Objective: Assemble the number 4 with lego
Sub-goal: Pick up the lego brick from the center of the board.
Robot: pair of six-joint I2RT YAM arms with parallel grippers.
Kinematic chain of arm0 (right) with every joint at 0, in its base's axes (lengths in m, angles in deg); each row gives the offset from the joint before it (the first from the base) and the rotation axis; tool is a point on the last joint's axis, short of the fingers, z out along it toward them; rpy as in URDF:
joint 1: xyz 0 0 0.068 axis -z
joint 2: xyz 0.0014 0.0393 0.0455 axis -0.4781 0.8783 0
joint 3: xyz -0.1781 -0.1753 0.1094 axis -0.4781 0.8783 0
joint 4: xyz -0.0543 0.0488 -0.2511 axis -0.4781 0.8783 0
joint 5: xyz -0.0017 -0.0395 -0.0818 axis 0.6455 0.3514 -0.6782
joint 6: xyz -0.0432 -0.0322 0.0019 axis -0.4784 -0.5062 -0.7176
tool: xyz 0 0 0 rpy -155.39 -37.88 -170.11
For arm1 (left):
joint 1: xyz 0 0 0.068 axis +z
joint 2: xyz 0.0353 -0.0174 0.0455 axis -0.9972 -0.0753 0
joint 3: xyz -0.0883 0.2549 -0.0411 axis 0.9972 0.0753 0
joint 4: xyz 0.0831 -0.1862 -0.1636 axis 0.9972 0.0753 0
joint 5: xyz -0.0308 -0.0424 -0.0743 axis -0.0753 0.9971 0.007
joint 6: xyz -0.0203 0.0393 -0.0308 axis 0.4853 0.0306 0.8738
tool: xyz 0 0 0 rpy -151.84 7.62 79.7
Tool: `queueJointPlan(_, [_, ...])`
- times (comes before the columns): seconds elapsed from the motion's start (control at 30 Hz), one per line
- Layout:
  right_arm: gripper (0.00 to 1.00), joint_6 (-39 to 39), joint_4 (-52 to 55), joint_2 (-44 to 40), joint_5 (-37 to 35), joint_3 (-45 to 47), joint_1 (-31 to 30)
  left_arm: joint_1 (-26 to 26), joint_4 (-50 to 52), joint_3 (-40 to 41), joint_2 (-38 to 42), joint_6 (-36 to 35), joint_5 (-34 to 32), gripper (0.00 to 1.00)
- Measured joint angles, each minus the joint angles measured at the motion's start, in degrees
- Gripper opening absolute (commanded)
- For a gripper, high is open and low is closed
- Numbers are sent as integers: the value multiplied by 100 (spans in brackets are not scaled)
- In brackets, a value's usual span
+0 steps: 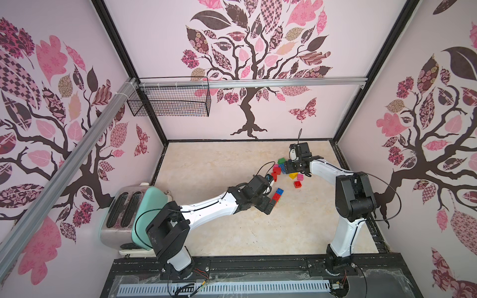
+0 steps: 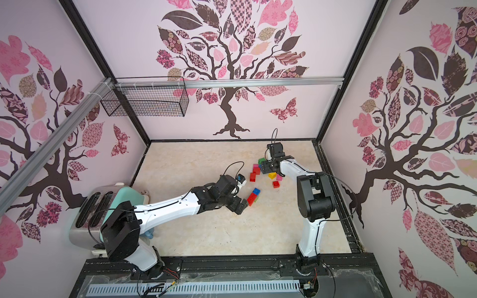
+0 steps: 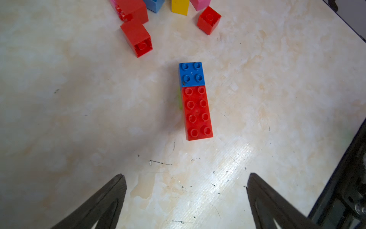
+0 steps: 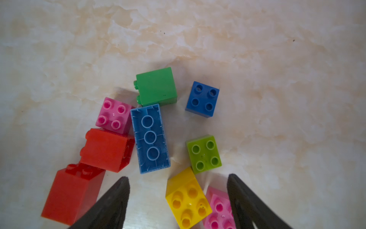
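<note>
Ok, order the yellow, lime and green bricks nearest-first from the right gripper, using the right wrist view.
1. yellow brick: between the open jaws of the right gripper.
2. lime brick: just beyond, studs up.
3. green brick: farthest, on its side.

A mint toaster (image 1: pixel 144 203) sits on the marbled table (image 1: pixel 206 167); a wire basket (image 1: pixel 170 102) hangs above.

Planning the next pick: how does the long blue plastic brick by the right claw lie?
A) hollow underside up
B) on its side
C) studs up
A: in the right wrist view the long blue plastic brick shows its open underside with three round tubes.
</note>
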Motion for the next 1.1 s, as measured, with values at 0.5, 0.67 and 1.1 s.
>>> queueJointPlan(0.5, [60,-236,726,372,188,-240,0,-330,334,-396,-887,57,-249,98])
queueJointPlan(0.67, [51,-225,732,367,221,-90,0,-358,415,-446,-1095,238,-846,98])
queueJointPlan(1.1, [40,-92,483,358,31,103,0,-350,404,-748,-1226,404,-1340,98])
